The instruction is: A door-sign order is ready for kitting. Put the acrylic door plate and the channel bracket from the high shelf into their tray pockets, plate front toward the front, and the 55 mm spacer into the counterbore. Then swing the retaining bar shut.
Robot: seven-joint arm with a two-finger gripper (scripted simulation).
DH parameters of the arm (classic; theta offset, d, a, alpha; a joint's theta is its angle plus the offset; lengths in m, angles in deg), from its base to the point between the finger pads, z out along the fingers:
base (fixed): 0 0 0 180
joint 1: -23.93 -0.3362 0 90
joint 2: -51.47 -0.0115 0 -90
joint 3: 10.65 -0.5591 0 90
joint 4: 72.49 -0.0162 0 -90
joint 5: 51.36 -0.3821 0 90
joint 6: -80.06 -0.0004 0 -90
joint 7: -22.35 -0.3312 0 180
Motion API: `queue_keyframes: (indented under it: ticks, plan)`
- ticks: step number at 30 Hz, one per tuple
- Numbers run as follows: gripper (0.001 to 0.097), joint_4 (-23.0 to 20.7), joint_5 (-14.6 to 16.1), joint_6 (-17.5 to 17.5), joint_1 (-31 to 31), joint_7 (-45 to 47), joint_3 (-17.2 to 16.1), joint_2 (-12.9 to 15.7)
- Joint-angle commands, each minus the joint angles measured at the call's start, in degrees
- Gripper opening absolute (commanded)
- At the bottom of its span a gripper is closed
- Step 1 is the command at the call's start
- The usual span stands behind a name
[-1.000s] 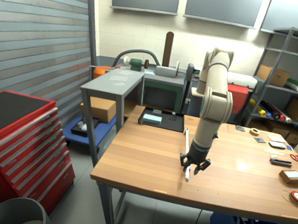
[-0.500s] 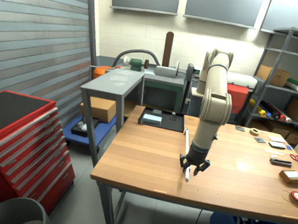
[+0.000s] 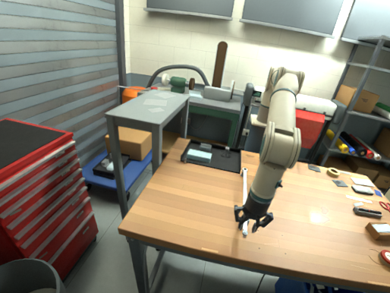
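The white retaining bar (image 3: 245, 201) runs from its pivot at the black tray's (image 3: 212, 156) right front corner out across the bench toward the front, and my gripper (image 3: 250, 226) stands open astride its free end, holding nothing. A pale blue plate (image 3: 199, 155) lies in the tray's left pocket. A small grey bracket (image 3: 205, 146) sits behind it, and a thin spacer (image 3: 226, 152) stands upright to the right. The high grey shelf (image 3: 150, 107) to the left carries only flat pale sheets.
A red tool chest (image 3: 38, 189) stands left of the bench. Small items lie along the bench's right edge: a tape roll (image 3: 333, 172), cards, a marker (image 3: 367, 211) and a small box (image 3: 378, 230). A storage rack (image 3: 360, 114) stands at the far right.
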Motion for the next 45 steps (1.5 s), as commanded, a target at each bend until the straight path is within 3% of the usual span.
queue_keyframes:
  ticks: [1, 45]
  plan:
    - [0.048, -0.1, 0.0, 0.0, 0.0, 0.0, 0.0, 0.0]
    - [0.048, -2.7, 0.0, -0.7, 0.0, -0.1, 0.0, 3.2]
